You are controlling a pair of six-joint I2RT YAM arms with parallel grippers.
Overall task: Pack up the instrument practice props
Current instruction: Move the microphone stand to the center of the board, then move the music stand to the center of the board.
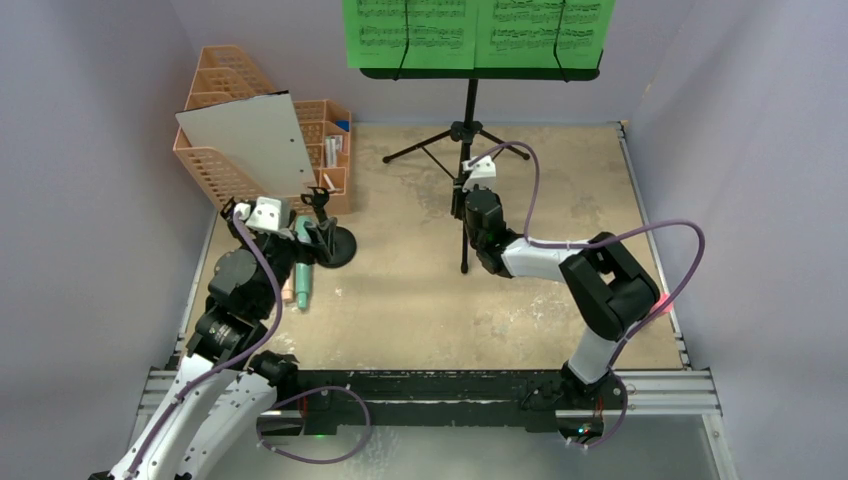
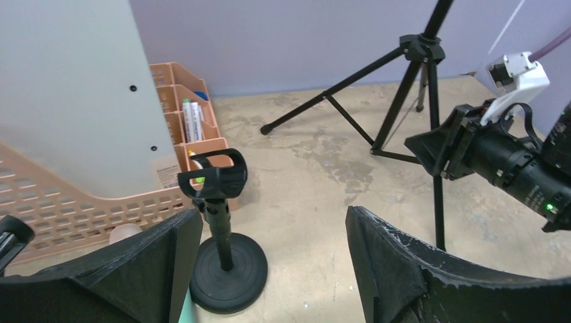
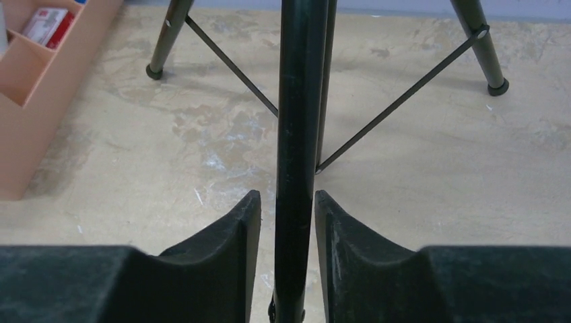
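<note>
At the desk's far edge, one music stand (image 1: 470,100) bearing two green pages (image 1: 420,30) is flanked closely at its pole by the right pincer (image 3: 287,202), grip undeterminable; the left pincer (image 2: 273,215) is held open, empty.

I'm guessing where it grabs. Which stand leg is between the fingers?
The near leg, pointing toward the robot; the right gripper straddles it. The other two stand free.

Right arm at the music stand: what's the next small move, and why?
Probably close the right gripper fully on the near tripod leg: its fingers flank the leg closely, but a sliver of gap shows on one side, so a firm hold isn't evident yet.
</note>
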